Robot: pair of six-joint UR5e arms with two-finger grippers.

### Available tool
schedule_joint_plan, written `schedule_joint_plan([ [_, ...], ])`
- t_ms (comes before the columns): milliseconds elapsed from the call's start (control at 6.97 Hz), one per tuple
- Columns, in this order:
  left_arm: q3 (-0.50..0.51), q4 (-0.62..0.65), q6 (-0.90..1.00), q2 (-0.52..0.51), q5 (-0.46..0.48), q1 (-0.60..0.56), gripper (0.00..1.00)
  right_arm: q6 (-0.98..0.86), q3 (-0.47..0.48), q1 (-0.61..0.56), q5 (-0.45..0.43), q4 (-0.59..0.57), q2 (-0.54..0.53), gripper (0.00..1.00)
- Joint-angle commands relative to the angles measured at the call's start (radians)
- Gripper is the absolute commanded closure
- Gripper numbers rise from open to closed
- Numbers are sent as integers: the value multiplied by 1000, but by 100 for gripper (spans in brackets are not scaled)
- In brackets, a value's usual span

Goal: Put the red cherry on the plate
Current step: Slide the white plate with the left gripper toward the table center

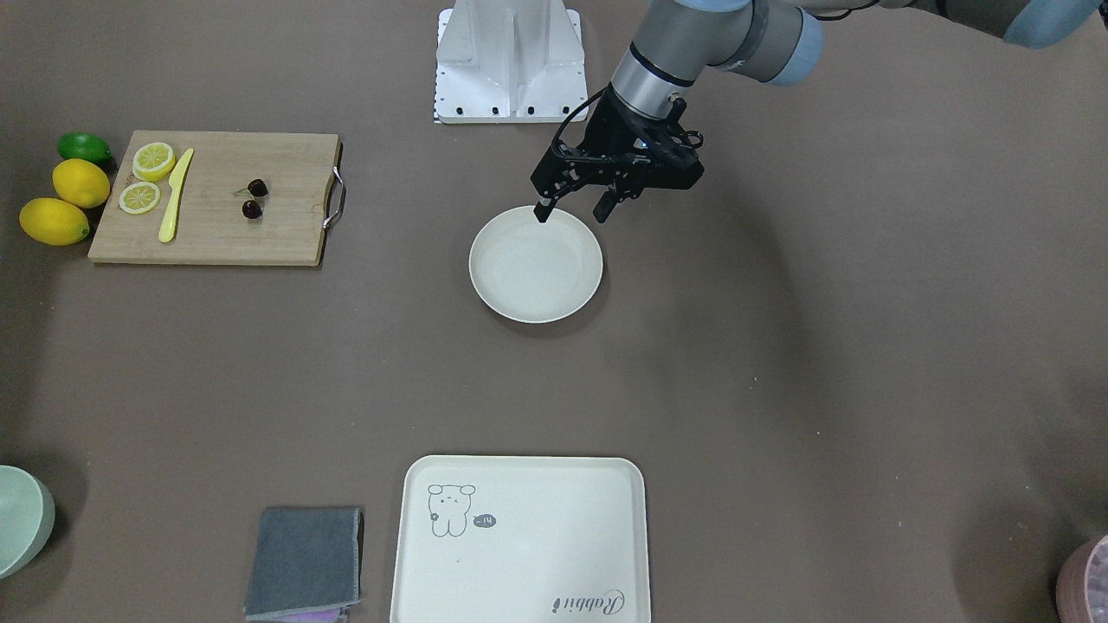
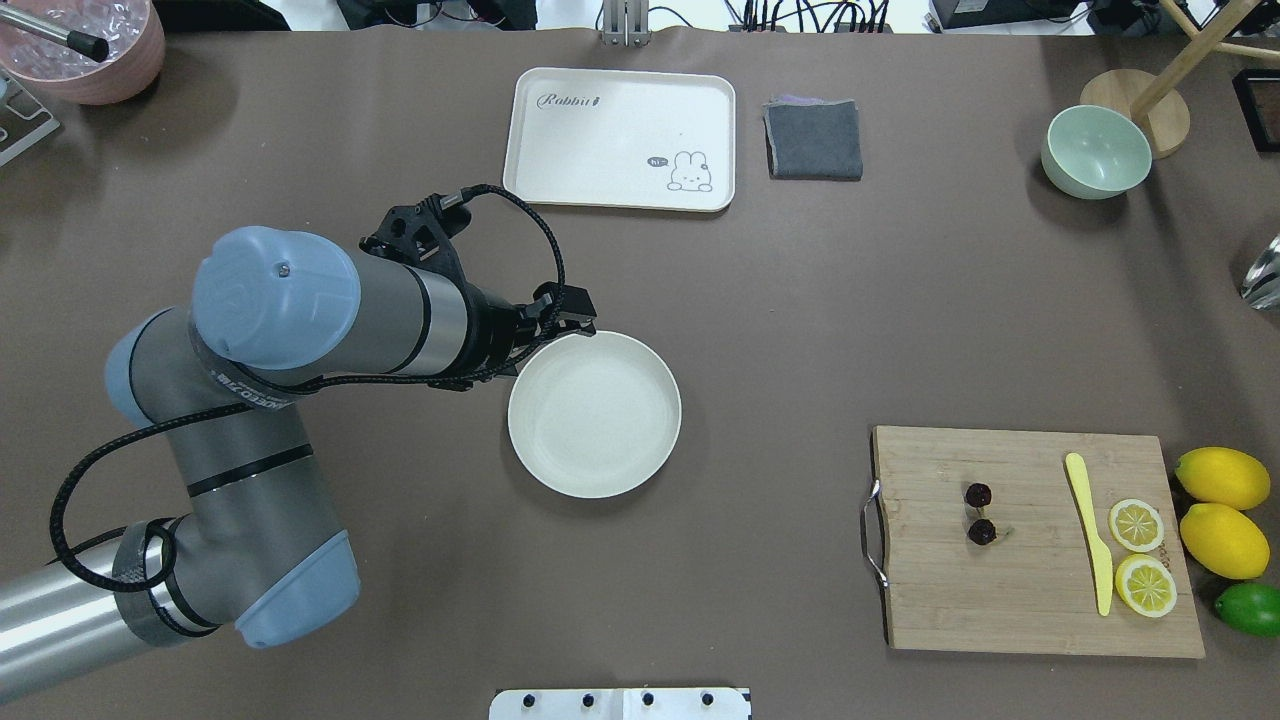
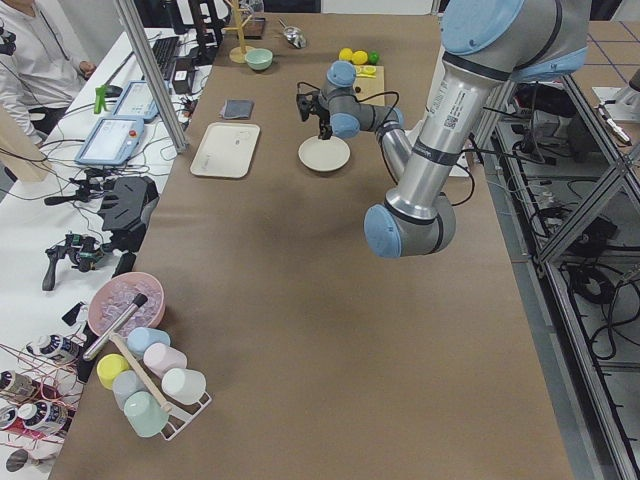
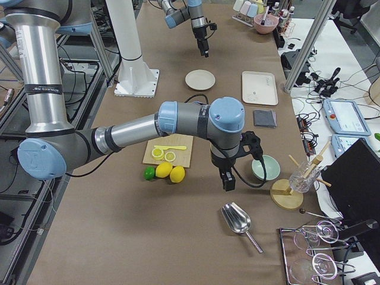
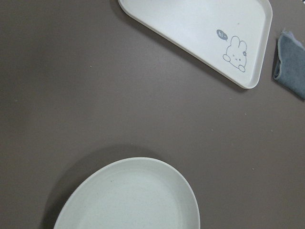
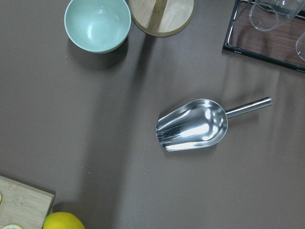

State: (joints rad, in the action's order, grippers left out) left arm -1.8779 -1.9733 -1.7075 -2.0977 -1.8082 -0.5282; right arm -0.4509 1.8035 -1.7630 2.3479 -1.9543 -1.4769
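Observation:
The red cherry [image 1: 254, 198], two tiny dark fruits on joined stems, lies on the wooden cutting board [image 1: 286, 234]; the overhead view shows the cherry [image 2: 979, 512] near the board's handle end. The plate [image 1: 536, 264], round and off-white, sits bare mid-table [image 2: 594, 413]. My left gripper [image 1: 574, 208] hovers open and empty over the plate's rim on the robot's side, far from the cherry. The left wrist view shows the plate [image 5: 133, 195] below. My right gripper [image 4: 227, 180] hangs past the lemons, near the green bowl; it is open.
On the board lie a yellow knife [image 2: 1090, 535] and two lemon slices [image 2: 1138, 525]. Two lemons [image 2: 1222, 510] and a lime [image 2: 1250, 608] sit beside it. A rabbit tray [image 2: 620, 135], grey cloth [image 2: 813, 140], green bowl [image 2: 1095, 150] and metal scoop [image 6: 193, 125] are around.

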Motion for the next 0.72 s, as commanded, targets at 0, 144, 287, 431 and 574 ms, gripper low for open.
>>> schedule_joint_plan([
  [0, 0, -66, -248, 8, -26, 4, 2, -2, 0, -3, 1, 0, -8, 0],
  [144, 5, -77, -250, -10, -33, 7, 4, -5, 0, -4, -1, 0, -13, 0],
  [287, 6, -84, -248, -11, -66, 2, 19, -5, 0, -6, -1, -1, -19, 0],
  [431, 10, -100, -250, 1, -72, -1, 51, -6, 0, -13, -1, -2, -25, 0],
  [574, -12, -99, -250, 25, -74, 2, 61, -3, 0, -16, -1, 0, -25, 0],
])
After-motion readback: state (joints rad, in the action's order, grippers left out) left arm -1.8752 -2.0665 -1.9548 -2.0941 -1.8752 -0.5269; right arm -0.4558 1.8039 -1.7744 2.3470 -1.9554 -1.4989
